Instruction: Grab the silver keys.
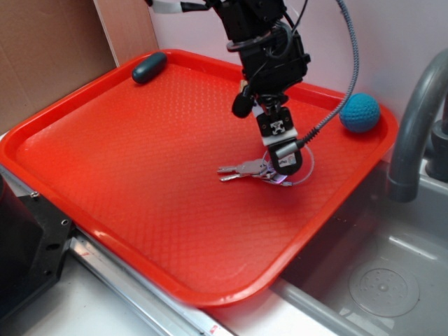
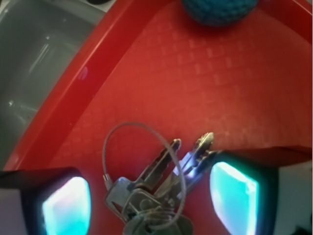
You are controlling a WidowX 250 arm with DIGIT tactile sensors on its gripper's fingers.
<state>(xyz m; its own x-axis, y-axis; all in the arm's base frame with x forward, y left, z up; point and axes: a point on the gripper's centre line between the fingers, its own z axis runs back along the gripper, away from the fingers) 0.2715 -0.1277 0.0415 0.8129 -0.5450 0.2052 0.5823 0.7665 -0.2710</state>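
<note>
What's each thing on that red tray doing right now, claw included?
Gripper: lowered over the keys, fingers apart, one on each side of the bunch.
Silver keys: lying flat on the tray, on their wire ring, not lifted.
Blue ball: resting at the tray's far corner, untouched.
Dark oval object: lying by the tray's back rim, untouched.
Red tray: flat, partly overhanging the sink.

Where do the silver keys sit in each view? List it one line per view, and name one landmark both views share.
Exterior: the silver keys lie right of centre on the red tray, under the claw.
Wrist: the silver keys are at bottom centre, between the claw's fingers.
Shared landmark: the blue ball at the tray's edge.
</note>
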